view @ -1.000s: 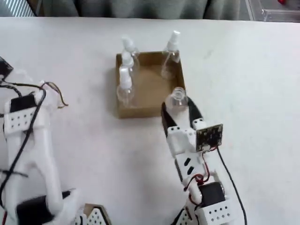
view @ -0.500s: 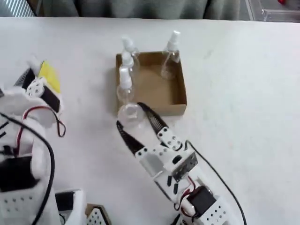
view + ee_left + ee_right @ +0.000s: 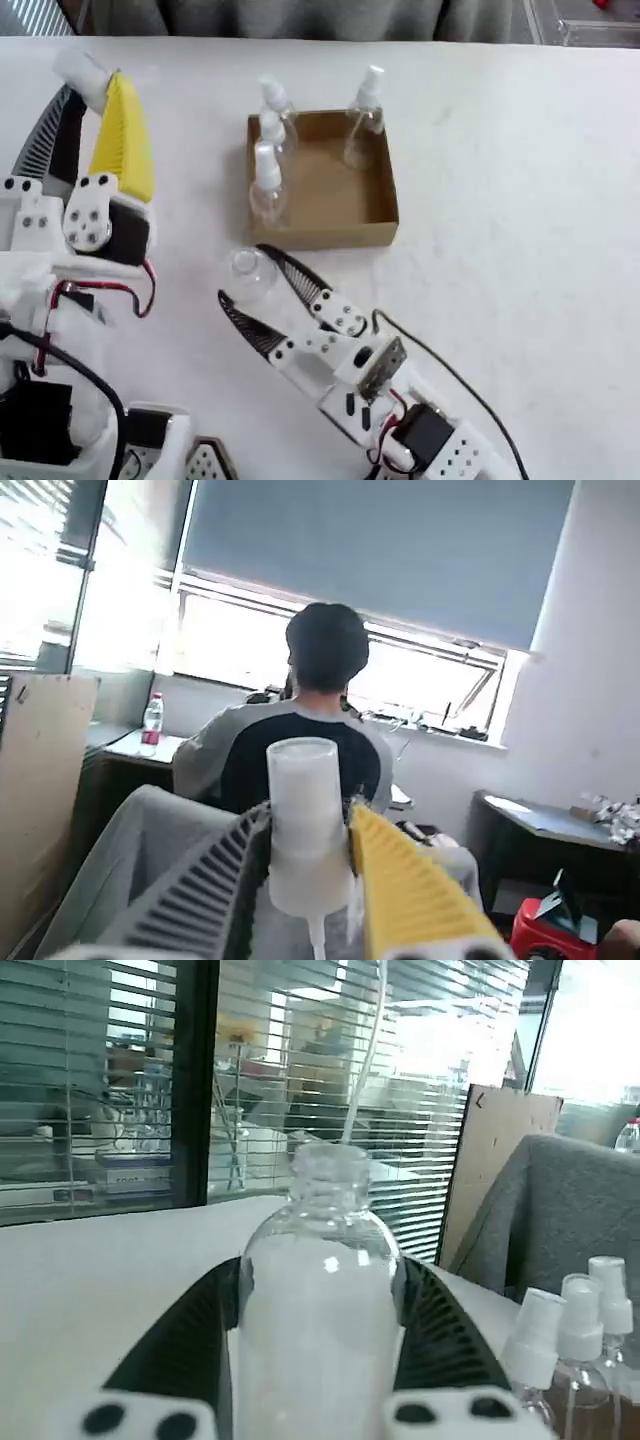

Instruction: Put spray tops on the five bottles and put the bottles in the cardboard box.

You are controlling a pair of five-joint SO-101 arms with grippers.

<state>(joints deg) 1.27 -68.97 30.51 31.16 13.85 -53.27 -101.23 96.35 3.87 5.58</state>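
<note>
A clear bottle (image 3: 248, 270) with an open neck sits between the black fingers of my right gripper (image 3: 241, 273), just in front of the cardboard box's (image 3: 330, 236) left front corner. In the right wrist view the bottle (image 3: 318, 1290) touches both fingers, and a thin white tube (image 3: 362, 1060) hangs above its mouth. My left gripper (image 3: 88, 72), with one yellow and one black finger, is raised at the far left and shut on a white spray top (image 3: 82, 66). The left wrist view has that spray top (image 3: 303, 825) upright between the fingers. Several topped bottles (image 3: 267, 180) stand in the box.
One topped bottle (image 3: 364, 115) stands at the box's back right, the others along its left wall (image 3: 575, 1335). White table surface (image 3: 510, 180) stretches to the right of the box. Both arms' bases and cables crowd the near edge.
My right gripper carried the open bottle from the box's front right corner leftward to its front left corner. The left arm swung up, bringing the spray top into sight.
</note>
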